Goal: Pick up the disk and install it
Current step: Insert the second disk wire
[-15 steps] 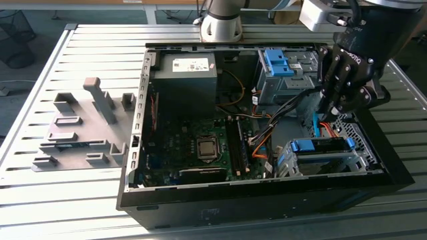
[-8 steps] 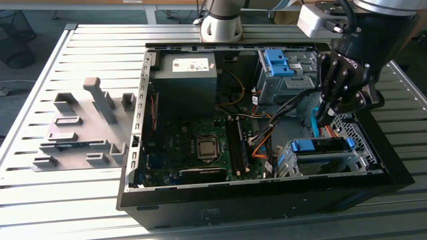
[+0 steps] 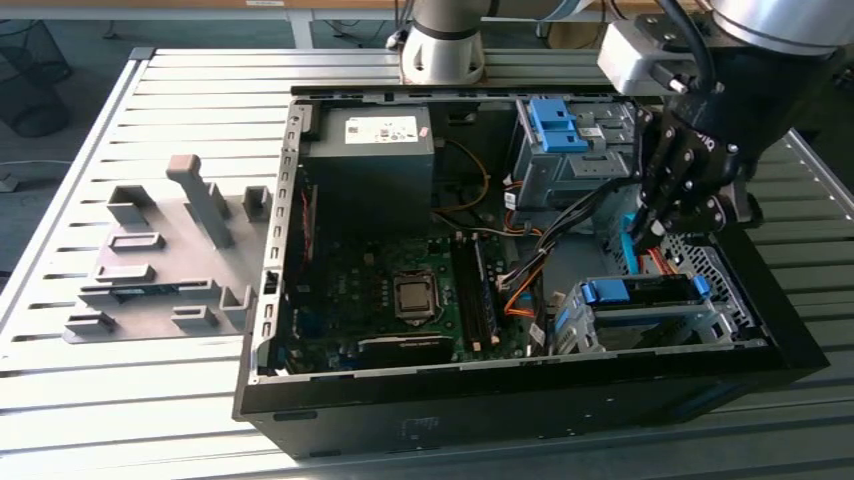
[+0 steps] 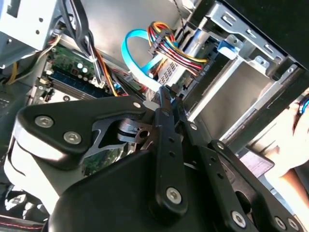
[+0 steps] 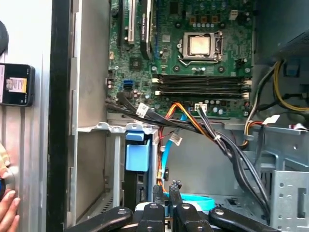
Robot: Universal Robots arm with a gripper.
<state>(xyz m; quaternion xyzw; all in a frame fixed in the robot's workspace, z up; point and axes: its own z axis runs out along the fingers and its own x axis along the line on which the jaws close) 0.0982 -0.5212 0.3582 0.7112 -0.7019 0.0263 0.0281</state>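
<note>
On slatted tabletop [image 3: 134,400], inside open PC case [image 3: 400,410]: gripper [image 3: 639,240] hung just beside disk [image 3: 645,292], slotted in drive cage [image 3: 587,320]; jaws nearly together, gripping nothing.

I work in a robotics lab or test workshop. Under me is a slatted metal table [image 3: 160,420], my base column [image 3: 442,45] bolted at its far edge. An open computer case [image 3: 400,420] lies on it with the motherboard [image 3: 387,290] bare, beside a grey fixture plate [image 3: 160,270]. A wastebasket [image 3: 30,85] stands on the floor beyond.
</note>
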